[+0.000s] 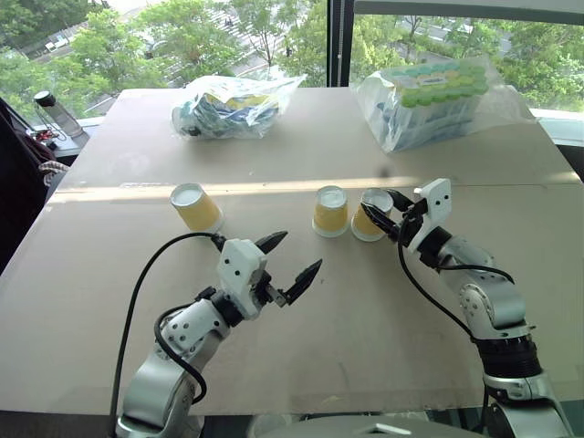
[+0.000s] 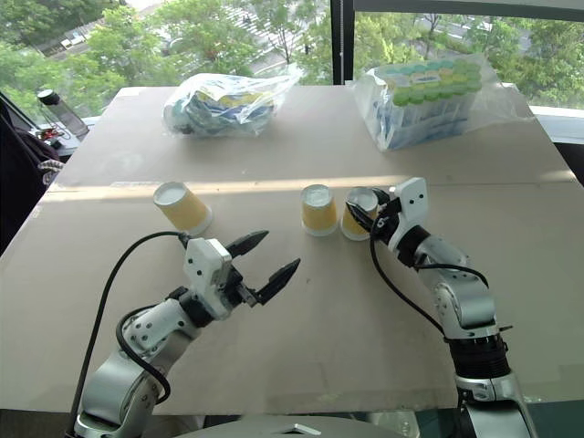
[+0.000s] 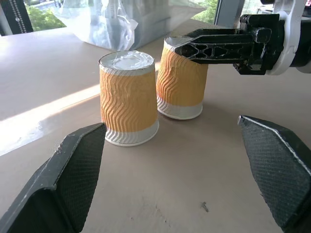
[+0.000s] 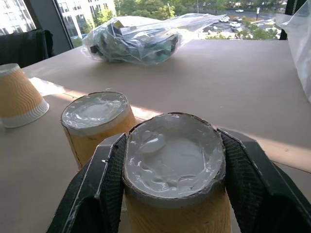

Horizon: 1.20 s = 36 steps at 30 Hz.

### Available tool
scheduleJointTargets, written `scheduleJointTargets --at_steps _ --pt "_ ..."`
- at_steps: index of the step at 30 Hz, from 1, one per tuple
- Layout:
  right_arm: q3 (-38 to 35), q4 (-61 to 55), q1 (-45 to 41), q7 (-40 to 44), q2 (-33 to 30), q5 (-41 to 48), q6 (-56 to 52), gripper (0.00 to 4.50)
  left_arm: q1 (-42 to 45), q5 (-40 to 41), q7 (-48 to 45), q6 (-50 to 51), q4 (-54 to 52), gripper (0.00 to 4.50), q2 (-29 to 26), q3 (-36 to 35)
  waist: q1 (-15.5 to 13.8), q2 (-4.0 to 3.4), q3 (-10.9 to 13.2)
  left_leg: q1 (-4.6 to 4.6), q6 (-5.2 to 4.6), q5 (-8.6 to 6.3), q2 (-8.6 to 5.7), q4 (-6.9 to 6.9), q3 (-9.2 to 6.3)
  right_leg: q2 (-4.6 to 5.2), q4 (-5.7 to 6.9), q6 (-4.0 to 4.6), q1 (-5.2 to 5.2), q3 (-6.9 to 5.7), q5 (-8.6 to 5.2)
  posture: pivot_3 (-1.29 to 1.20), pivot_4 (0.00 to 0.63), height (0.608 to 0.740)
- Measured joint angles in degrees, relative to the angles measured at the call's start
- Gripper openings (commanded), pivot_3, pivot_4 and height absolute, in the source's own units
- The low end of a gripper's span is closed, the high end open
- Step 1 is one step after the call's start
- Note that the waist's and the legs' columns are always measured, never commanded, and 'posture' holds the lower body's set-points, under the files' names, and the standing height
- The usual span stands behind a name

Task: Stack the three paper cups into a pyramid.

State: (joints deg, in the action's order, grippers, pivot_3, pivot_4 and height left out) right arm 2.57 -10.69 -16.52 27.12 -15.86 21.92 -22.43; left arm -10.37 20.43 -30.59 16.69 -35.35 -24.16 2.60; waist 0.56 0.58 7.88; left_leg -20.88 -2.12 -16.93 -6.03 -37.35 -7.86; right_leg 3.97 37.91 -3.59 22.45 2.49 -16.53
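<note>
The table (image 1: 301, 310) carries three paper cups (image 1: 330, 211) and two bags (image 1: 228, 105).

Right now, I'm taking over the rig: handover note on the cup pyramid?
Right claw: shut on one yellow-orange paper cup with a white base, upside down, close beside the middle cup.
Left claw: open, holding nothing, low over the brown table in front of the cups.
Middle yellow-orange paper cup: upside down on the table.
Third yellow-orange paper cup: upside down, apart to the left, untouched.
Done: nothing stacked yet; base pair nearly together.
Left: set the held cup next to the middle one, then put the third cup on top.
</note>
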Motion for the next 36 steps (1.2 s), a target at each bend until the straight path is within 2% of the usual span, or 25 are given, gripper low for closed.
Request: scheduleJointTargets --at_steps 12,14,17,24,29,33,36 --pt "1.0 0.8 -0.5 0.0 1.5 -2.7 0.6 2.11 0.3 -1.1 0.9 -0.8 0.0 4.5 0.6 0.0 0.1 0.0 0.0 0.01 0.0 0.0 0.0 0.0 0.02 -0.01 0.01 0.0 0.01 -0.03 0.0 0.0 0.15 0.74" --pt "1.0 1.0 -0.7 0.0 1.7 -3.0 0.7 3.15 0.3 -1.2 1.1 -0.8 0.0 4.5 0.8 0.0 0.1 0.0 0.0 0.01 0.0 0.0 0.0 0.0 0.01 -0.01 0.01 0.0 0.01 -0.03 0.0 0.0 0.15 0.74" --pt "0.9 1.2 -0.9 0.2 1.7 -3.0 1.3 4.43 0.1 -1.2 1.7 -0.9 0.0 4.5 1.1 0.0 0.1 0.0 0.0 0.0 0.0 0.0 0.0 0.0 0.01 -0.01 0.0 0.0 0.01 -0.04 0.0 0.0 0.15 0.74" --pt "-0.2 -1.3 0.8 3.0 -2.1 -2.5 1.9 4.43 -4.4 -0.7 0.2 -3.7 0.0 4.5 1.0 -1.1 0.0 0.0 0.0 -0.01 0.0 0.0 0.0 0.01 0.01 0.0 -0.03 0.0 0.01 -0.02 0.0 0.0 0.15 0.74" --pt "-3.2 -7.3 6.5 6.2 -6.0 0.7 1.3 4.43 -7.6 -1.5 2.4 -6.3 0.0 4.5 2.6 -3.8 -0.1 0.0 0.0 -0.02 -0.01 -0.01 0.0 0.02 0.01 0.01 -0.05 0.0 0.0 0.04 0.0 0.0 0.15 0.74" --pt "-7.2 -14.3 16.8 15.5 -13.4 8.5 0.6 4.43 -9.4 -9.6 11.9 -10.5 0.6 4.5 7.5 -8.1 -1.0 0.04 0.0 -0.04 -0.02 -0.02 0.01 0.03 -0.04 0.02 -0.16 0.0 -0.07 0.04 0.0 0.0 0.15 0.74" --pt "-10.7 -17.1 23.1 23.6 -18.5 12.2 2.4 4.43 -6.2 -13.3 18.7 -10.7 4.1 4.5 10.7 -11.4 -1.5 0.1 0.0 0.06 -0.02 -0.02 0.01 -0.03 -0.05 0.01 -0.1 0.0 -0.22 -0.01 0.0 0.0 0.15 0.74"
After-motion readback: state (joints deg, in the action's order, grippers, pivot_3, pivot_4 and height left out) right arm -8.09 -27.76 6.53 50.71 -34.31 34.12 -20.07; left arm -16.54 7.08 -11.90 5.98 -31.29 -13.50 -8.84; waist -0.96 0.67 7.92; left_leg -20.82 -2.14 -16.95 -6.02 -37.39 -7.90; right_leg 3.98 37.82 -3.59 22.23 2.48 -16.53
